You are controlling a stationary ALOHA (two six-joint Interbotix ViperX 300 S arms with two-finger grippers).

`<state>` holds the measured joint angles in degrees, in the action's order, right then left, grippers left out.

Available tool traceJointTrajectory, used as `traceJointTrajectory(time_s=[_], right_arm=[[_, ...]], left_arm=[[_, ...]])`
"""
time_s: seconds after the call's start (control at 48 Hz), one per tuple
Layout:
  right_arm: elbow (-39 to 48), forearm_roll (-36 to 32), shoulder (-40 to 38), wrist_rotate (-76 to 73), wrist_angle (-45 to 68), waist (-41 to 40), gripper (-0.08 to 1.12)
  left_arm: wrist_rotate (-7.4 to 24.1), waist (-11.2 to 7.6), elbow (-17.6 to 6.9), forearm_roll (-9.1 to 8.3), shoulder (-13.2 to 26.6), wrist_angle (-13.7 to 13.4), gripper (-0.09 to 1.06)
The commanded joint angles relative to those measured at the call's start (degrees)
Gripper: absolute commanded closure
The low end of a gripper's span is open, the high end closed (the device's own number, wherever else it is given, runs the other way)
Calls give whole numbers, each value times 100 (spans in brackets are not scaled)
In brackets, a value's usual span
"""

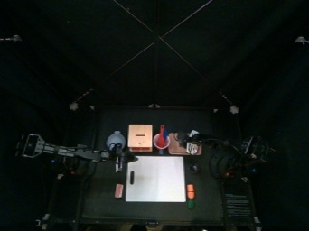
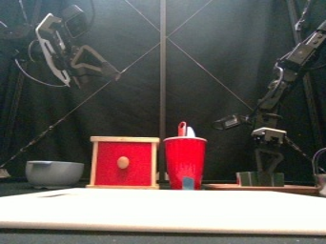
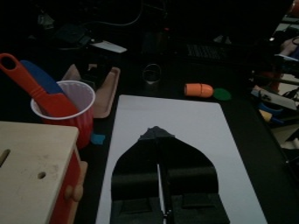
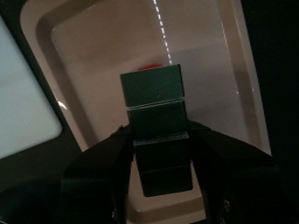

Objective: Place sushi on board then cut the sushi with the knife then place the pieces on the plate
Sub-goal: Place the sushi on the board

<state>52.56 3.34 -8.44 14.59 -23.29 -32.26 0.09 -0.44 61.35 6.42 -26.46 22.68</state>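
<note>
The desk (image 1: 97,206) shows a job barely begun. The white board (image 1: 157,178), in the middle near the front edge, is bare, with no roll on it and nothing cut. The pink tray (image 4: 205,52) sits toward the back edge, right of the middle, and the sushi roll (image 4: 156,105) lies whole in it. The red cup (image 2: 186,162), near the middle of the back edge, holds the blue toy knife (image 3: 47,83), untouched. The right pincer (image 4: 158,129) is closed on the roll and seems to be squeezing it. The left pincer (image 3: 156,133), pressed together and empty, hangs high over the board's back left corner. By my reading, moving the roll to the board, cutting it and plating the pieces are all yet to do.
</note>
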Motion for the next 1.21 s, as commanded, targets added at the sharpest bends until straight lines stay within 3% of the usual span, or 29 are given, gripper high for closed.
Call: traceJointTrajectory(time_s=[0.021,0.229,0.542,1.208], right_arm=[[-176,316,-439,-70,-132,-18,44],[-422,703,-923,-809,-747,70,44],[-396,132,-1389,-3155,-800,765,44],[-563,-2654,-1002,-9580,-914,3357,44]], left_arm=[[-9,9,-70,0,0,44,100],[0,9,-70,9,-9,44,100],[0,18,-44,9,-9,26,100],[0,53,35,9,-9,9,100]])
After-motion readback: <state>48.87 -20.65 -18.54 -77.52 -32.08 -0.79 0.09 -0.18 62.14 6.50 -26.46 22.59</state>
